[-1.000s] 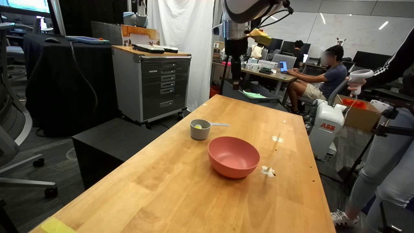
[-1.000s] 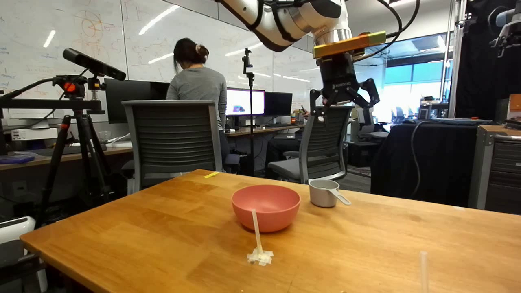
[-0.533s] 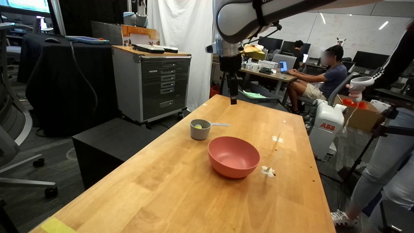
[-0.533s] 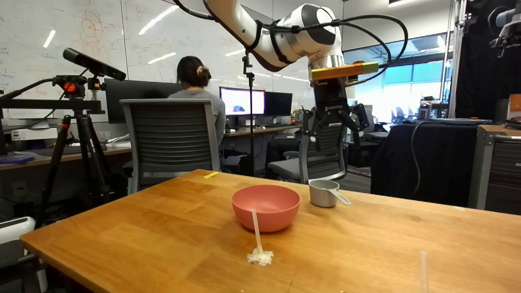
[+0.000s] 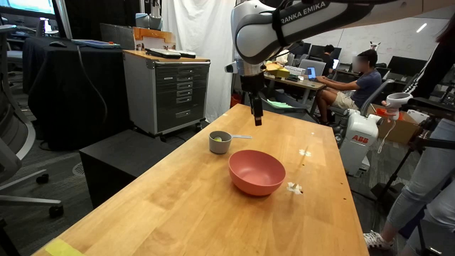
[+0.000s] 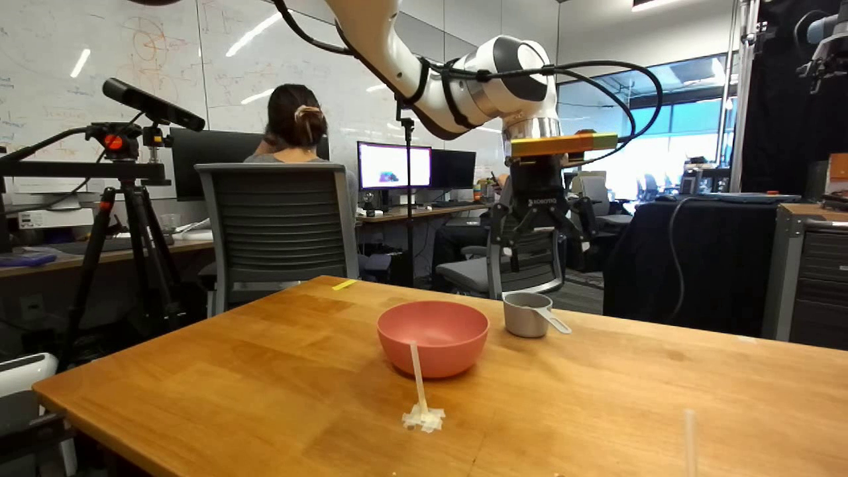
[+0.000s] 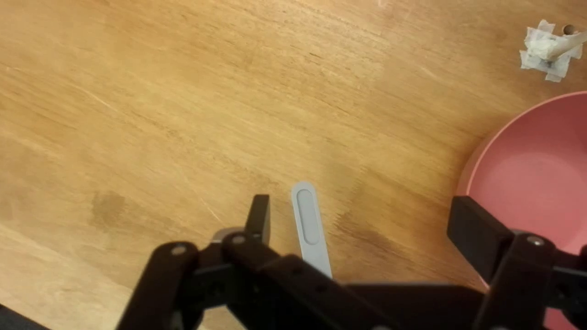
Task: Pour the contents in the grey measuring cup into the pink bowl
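Note:
The grey measuring cup stands upright on the table, beside the pink bowl; both also show in an exterior view, the cup behind and right of the bowl. Yellow contents show inside the cup. The bowl looks empty. My gripper is open and empty, pointing down above the table near the cup's handle. In the wrist view the cup's handle lies below and between the open fingers of the gripper, nearer the left one. The cup's body is hidden there; the bowl is at right.
The wooden table has taped-down thin sticks, one upright stick close to the bowl and another at the near edge. Yellow tape marks a corner. A person holding a controller stands beside the table.
My gripper has come down toward the table, staying open, and shifted slightly left in an exterior view. The cup and bowl have not moved.

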Available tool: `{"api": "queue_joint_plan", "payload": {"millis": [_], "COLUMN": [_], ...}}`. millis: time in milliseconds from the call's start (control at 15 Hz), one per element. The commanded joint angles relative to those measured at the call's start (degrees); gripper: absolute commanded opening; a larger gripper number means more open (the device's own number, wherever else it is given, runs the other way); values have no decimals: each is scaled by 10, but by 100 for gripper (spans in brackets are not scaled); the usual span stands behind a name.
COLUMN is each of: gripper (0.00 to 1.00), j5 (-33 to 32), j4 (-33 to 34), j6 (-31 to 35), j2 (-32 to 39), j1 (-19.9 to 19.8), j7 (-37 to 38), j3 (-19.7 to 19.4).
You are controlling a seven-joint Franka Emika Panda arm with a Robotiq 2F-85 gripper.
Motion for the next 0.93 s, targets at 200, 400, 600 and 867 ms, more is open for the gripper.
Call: {"api": "queue_joint_plan", "payload": {"millis": [200, 400, 600, 867], "gripper": [100, 100, 100, 100], "j5": [-10, -17, -24, -19], "j4": [8, 22, 47, 96], "j6": [19, 24, 43, 86], "j2": [28, 46, 67, 93], "j1": [4, 6, 6, -4], "j7": [-32, -49, -57, -69], "j3": [-8, -11, -15, -20]}}
